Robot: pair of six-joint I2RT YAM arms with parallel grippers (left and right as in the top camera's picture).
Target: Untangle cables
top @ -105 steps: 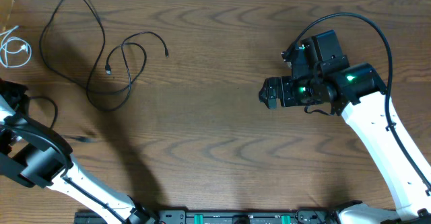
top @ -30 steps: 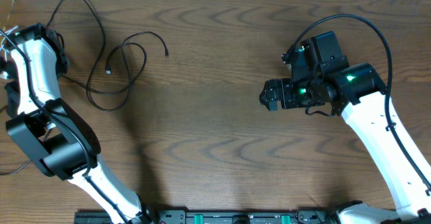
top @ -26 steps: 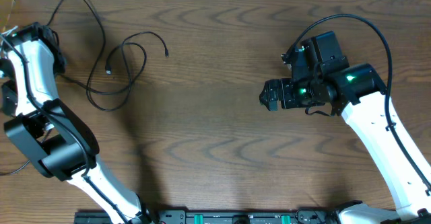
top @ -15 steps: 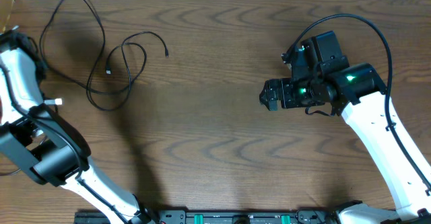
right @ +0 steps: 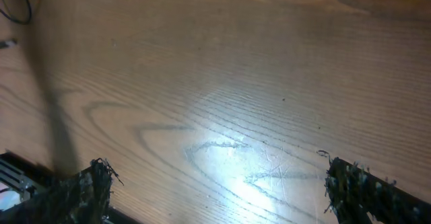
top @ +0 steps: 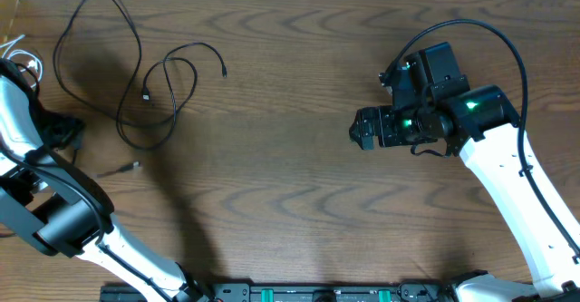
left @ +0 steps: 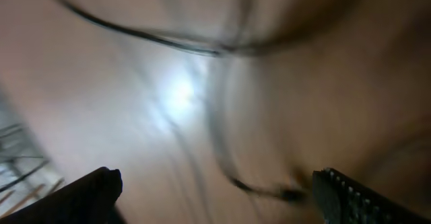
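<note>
Left gripper (left: 215, 187): jaws spread wide, nothing held; wrist view badly blurred, with a dark strand and a plug just ahead.
Right gripper (right: 219, 180): spread fully, empty, only table (right: 222, 83) beneath.
Black cables (top: 172, 112): loose overlapping loops lying flat; reference for everything below.
Bearing: loops just right of and beyond left gripper; right gripper well apart to their right, so left arm (top: 23, 112) nearer, likely the one to pick.
Long axis: tangle running far-left to near-right.
Loose plug (top: 134, 166): near side of loops, apart from them; cannot tell which cable.
White cable (top: 34, 64): left of loops, partly hidden behind left arm.
Obstruction: none between left gripper and loops.
Risk: crossed strands probably dragging together if grabbed at an overlap.
</note>
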